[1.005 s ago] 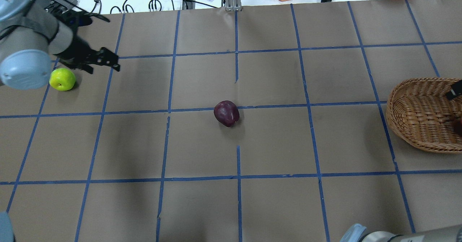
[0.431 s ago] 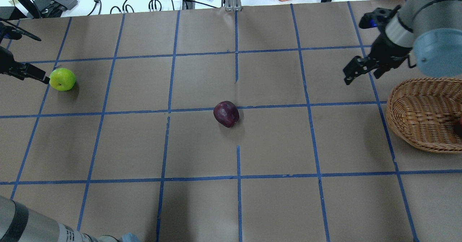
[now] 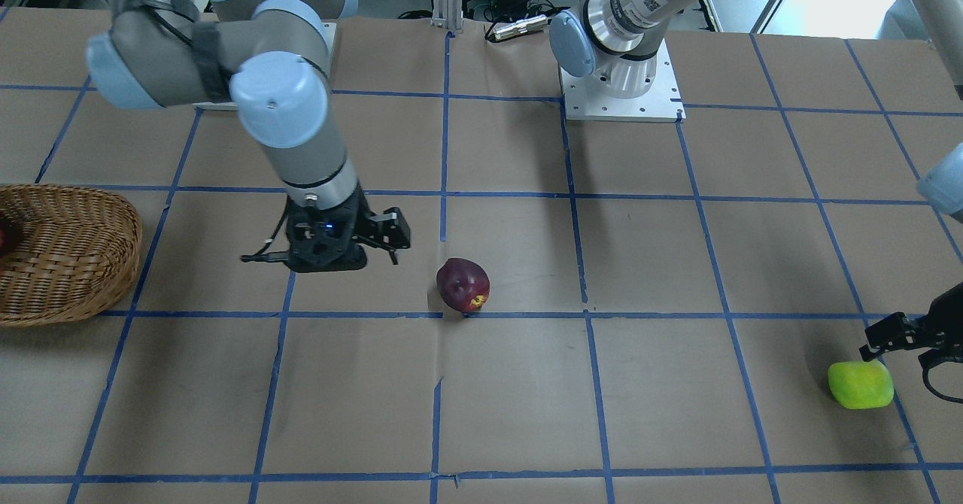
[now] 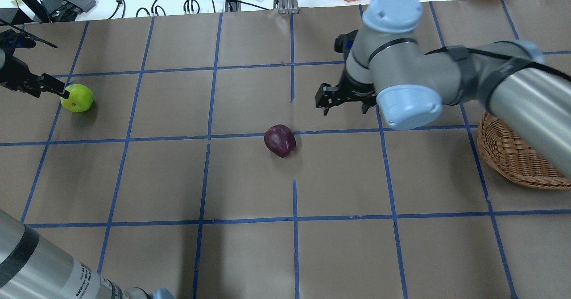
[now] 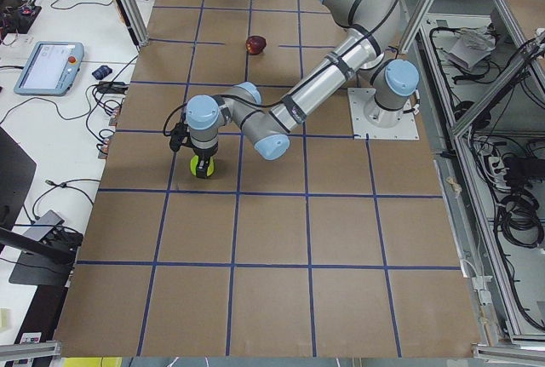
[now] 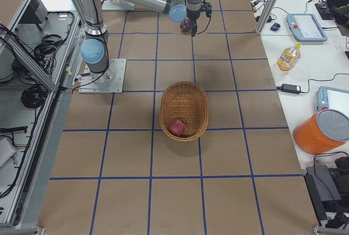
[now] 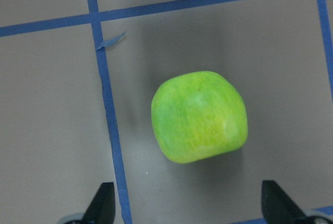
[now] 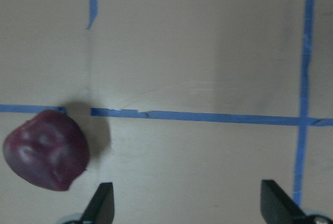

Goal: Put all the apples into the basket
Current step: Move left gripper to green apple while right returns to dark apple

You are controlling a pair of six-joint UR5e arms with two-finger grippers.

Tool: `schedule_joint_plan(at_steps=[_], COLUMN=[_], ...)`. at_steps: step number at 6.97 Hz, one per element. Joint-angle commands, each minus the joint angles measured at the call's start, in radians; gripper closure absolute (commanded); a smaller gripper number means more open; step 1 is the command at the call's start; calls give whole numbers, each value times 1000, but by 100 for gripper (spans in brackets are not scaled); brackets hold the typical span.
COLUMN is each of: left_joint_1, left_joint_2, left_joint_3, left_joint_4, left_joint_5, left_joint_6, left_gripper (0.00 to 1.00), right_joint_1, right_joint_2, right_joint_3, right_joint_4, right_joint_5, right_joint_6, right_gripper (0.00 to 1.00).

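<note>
left gripper (image 7: 190, 202) spread wide, empty, over green apple (image 7: 199, 116); right gripper (image 4: 343, 104) likewise, two o'clock of maroon apple (image 4: 279, 140) overhead; apples well apart.

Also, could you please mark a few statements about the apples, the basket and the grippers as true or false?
1. The red apple lies in the basket. True.
2. The right gripper holds the maroon apple. False: that apple lies on the table, and the gripper is open beside it, not touching it.
3. The left gripper is open, close by the green apple. True.
4. The green apple is already in the basket. False: it sits on the table, at the end far from the basket.
</note>
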Motion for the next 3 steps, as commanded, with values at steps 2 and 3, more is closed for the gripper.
schedule_joint_plan(at_steps=[2, 3], left_joint_1=[-69, -67], left_joint_2=[-36, -55], left_joint_3=[39, 40], left_joint_4=[5, 6], left_joint_5=[-15, -11], left_joint_6=[-41, -31], left_gripper=[0, 0], right_joint_1=[164, 165], right_joint_2=[139, 151], right_joint_3=[3, 3], right_joint_4=[-177, -181], right_joint_5=[1, 1], right_joint_6=[227, 226], right_gripper=[0, 0])
